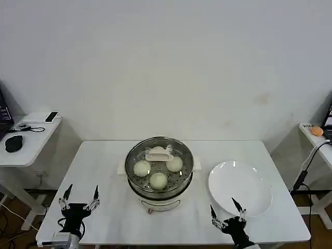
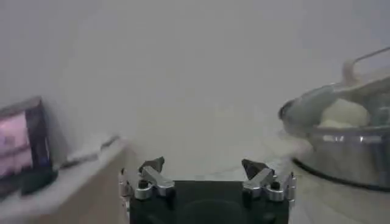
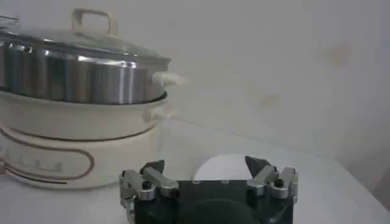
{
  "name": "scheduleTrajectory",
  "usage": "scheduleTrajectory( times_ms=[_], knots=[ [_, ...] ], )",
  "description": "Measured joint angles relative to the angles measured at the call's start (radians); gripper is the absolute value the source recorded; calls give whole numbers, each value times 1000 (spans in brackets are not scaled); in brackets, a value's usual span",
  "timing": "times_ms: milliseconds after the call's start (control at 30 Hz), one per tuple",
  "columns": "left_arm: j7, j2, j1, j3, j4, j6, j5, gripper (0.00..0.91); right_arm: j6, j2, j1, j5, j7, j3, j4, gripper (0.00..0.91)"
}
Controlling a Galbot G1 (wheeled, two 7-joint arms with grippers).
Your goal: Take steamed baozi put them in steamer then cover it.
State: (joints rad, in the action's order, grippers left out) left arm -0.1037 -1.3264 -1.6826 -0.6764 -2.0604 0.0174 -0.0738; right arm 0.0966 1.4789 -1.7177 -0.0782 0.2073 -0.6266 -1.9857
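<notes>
A: Where is the steamer (image 1: 159, 179) sitting, and what is it containing?

B: It is sitting at the middle of the white table (image 1: 109, 166), a shiny steel pot on a white base. The steamed baozi (image 1: 158, 180) are lying on its perforated tray: three are showing clearly through the glass, with a further pale shape lying partly under the handle.

A: Is the cover (image 1: 160, 154) resting on it?

B: Yes. The clear glass cover is sitting flat on the steamer rim, its whitish bar handle standing at the centre. In the right wrist view the cover (image 3: 91, 45) is lying level on the steel wall of the steamer (image 3: 79, 115).

A: What is lying beside the steamer?

B: A white plate (image 1: 240, 188) is sitting just to the robot's right of it, holding nothing.

A: How are the claws standing?

B: The left gripper (image 1: 79, 198) is hovering well above the near-left part of the table, well apart from the steamer, fingers spread and holding nothing. The right gripper (image 1: 227, 210) is hovering at the near edge of the plate, fingers likewise spread and holding nothing.
</notes>
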Motion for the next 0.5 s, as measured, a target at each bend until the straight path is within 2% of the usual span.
scheduleTrajectory(
  times_ms=[500],
  knots=[
    [19, -5, -55, -16, 38, -50, -77, 907, -13, -5, -13, 17, -1, 26, -11, 907]
  ],
)
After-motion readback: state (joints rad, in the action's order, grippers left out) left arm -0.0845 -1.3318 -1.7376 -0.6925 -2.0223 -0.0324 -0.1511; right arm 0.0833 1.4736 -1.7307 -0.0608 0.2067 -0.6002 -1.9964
